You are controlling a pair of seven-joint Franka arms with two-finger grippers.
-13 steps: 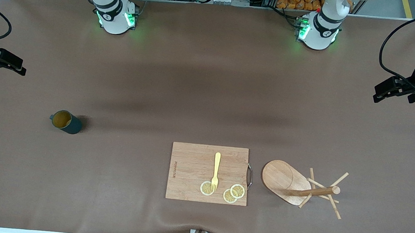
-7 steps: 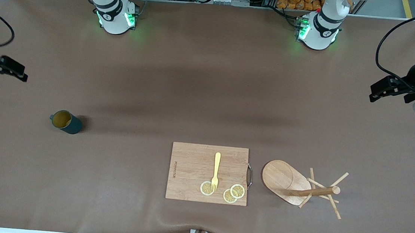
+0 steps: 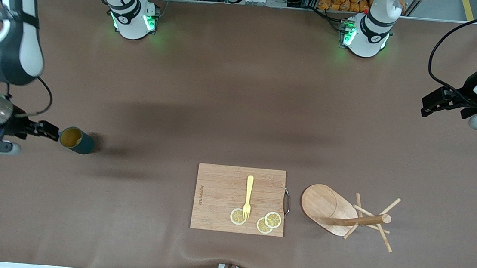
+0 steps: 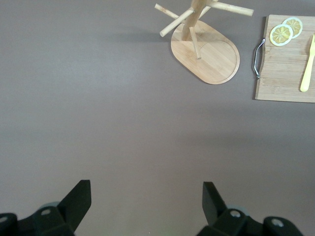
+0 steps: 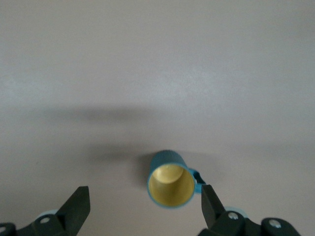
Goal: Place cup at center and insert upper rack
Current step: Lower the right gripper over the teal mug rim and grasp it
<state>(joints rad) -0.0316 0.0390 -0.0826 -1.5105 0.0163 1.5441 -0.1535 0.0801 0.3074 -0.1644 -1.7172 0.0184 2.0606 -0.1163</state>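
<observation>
1 cup (image 3: 76,140) upright on the counter (image 3: 232,107), toward the right arm's end from 1 cutting board (image 3: 220,193), 1 upper rack (image 3: 346,214) upright beside the board, 1 fork (image 3: 248,196), 3 lemon slices (image 3: 268,222), right end effector (image 3: 51,131) open beside the cup, left end effector (image 3: 428,106) open over bare counter.

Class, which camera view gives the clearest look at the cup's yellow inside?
The right wrist view: it looks straight down into the upright cup, between the open right gripper fingers. The front view shows the cup small and slanted. The left wrist view does not show it.
</observation>
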